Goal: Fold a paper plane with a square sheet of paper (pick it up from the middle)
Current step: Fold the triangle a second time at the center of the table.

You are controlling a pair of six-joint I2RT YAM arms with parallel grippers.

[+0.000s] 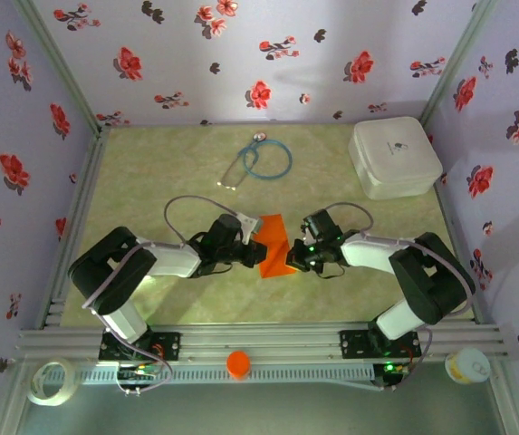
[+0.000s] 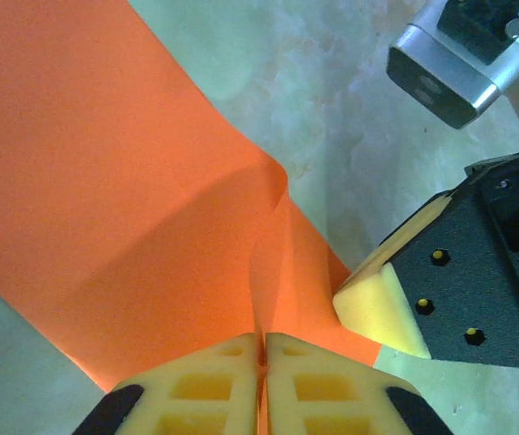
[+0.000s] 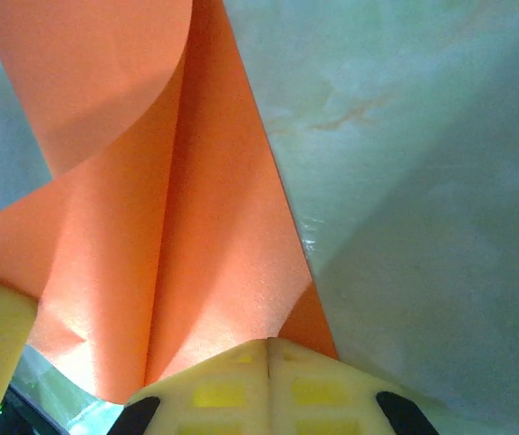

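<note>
Yellow foam pads of your left gripper sit closest in the left wrist view. They are pressed flat together, with a raised crease of the square sheet of paper pinched in the seam between them. Your right gripper is likewise clenched, its pads meeting with no gap. The orange sheet runs right up into their tips and looks caught there, though the pads hide the exact bite. From above, you see the sheet near the middle of the table, between the two grippers, which face each other from left and right. It does not lie flat: it bows up into a soft ridge, with one wide flap spreading over the tabletop. In the left wrist view, a yellow-tipped finger of the right gripper rests at the sheet's edge, just beside your left one. Well beyond the sheet, a stethoscope lies toward the far wall and a white rounded box sits in the far right corner. On the near rail between the arm bases sits a small round orange cap, and a roll of tape lies at the near left corner.
</note>
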